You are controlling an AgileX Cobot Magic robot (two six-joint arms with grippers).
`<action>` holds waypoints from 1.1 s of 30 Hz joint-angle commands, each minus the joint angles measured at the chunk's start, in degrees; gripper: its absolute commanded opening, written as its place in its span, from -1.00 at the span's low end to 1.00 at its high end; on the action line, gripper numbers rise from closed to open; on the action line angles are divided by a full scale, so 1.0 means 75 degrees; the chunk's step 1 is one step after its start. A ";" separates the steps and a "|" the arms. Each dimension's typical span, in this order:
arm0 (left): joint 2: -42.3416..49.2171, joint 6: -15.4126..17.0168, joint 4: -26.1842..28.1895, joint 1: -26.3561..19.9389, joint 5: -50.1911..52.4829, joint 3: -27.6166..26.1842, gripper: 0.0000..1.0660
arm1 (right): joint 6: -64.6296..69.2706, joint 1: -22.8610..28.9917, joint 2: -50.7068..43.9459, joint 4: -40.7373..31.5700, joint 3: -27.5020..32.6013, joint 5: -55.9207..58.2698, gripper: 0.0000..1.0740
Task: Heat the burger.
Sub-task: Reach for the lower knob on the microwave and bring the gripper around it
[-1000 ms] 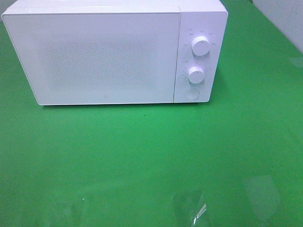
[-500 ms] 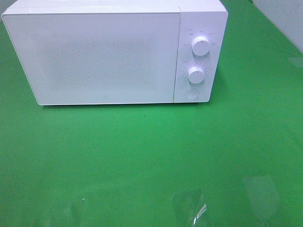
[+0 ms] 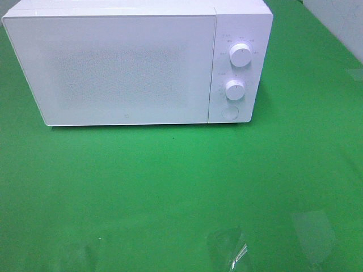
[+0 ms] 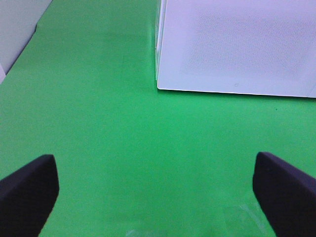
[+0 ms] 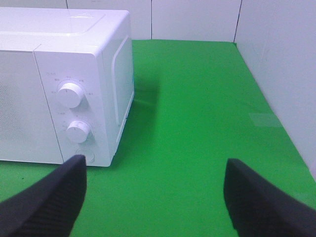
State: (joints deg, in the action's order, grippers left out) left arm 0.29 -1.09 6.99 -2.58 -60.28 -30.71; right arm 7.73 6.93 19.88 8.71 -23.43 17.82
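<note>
bright green tabletop (image 3: 170,187), white panel walls (image 5: 197,19)

The microwave (image 3: 125,68) is plain white; its door (image 3: 113,73) carries a fine grey speckled mesh across the middle. The upper knob (image 3: 241,56) and lower knob (image 3: 235,89) are white, ringed by faint grey markings, above a white round button (image 3: 229,112). The bench (image 3: 170,192) is bright green. The walls (image 5: 276,59) are pale white panels. The jaws are black, and the right pair is finely cross-hatched.

A green-covered table (image 3: 170,192) fills the view. A white microwave (image 3: 125,68) sits on it at the far side, door closed.
</note>
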 commanded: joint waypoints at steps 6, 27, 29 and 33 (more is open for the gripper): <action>0.0115 -0.0023 0.0069 -0.0031 0.0107 0.0023 0.87 | 0.0008 -0.0023 0.1528 -0.0038 0.0061 -0.1406 0.37; 0.0115 -0.0023 0.0069 -0.0031 0.0107 0.0023 0.87 | 0.0405 -0.0023 0.4179 0.0031 0.0061 -0.4790 0.36; 0.0115 -0.0023 0.0069 -0.0031 0.0107 0.0023 0.87 | 0.0199 -0.0023 0.4507 -0.0015 0.0069 -0.5302 0.36; 0.0115 -0.0023 0.0069 -0.0031 0.0107 0.0023 0.87 | -0.0390 -0.0023 0.5279 -0.0481 0.0290 -0.6784 0.36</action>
State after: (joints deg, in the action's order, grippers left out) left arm 0.29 -1.09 7.28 -2.58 -60.28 -30.71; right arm 7.28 6.93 58.21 6.36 -21.77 -28.02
